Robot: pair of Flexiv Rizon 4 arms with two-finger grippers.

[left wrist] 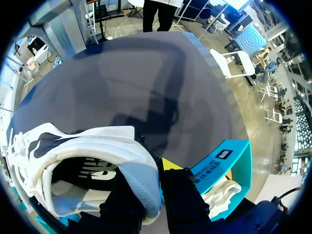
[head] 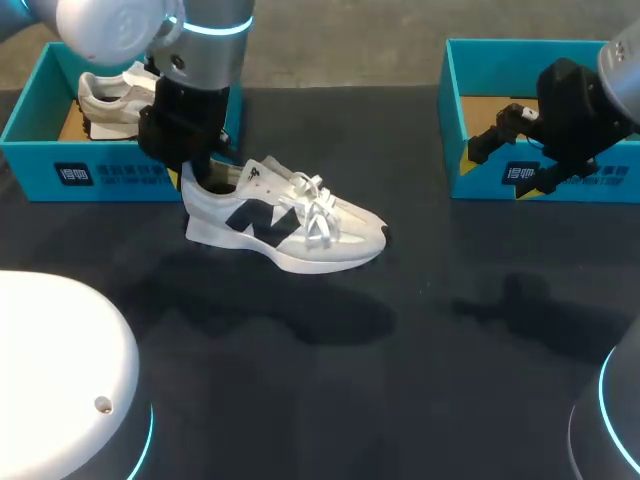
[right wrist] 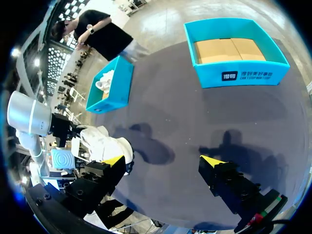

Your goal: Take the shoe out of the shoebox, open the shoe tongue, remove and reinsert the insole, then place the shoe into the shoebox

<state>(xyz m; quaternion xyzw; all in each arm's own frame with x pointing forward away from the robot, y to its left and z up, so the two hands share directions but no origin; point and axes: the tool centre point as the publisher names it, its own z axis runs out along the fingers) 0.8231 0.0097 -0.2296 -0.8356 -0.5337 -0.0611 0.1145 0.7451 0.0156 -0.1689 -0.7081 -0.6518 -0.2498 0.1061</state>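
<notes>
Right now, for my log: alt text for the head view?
The left hand grips the heel of a white shoe above the table. A second shoe lies in the left shoebox; the open right hand hangs near the empty right shoebox.

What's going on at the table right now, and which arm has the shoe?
The left claw is clamped on the heel of the white sneaker, one finger inside the collar and one outside. The sneaker is out of its box, between the two teal shoeboxes. The left shoebox holds a second shoe. The right shoebox shows only its cardboard floor. The right claw hangs open over the table near that box, holding nothing.
</notes>
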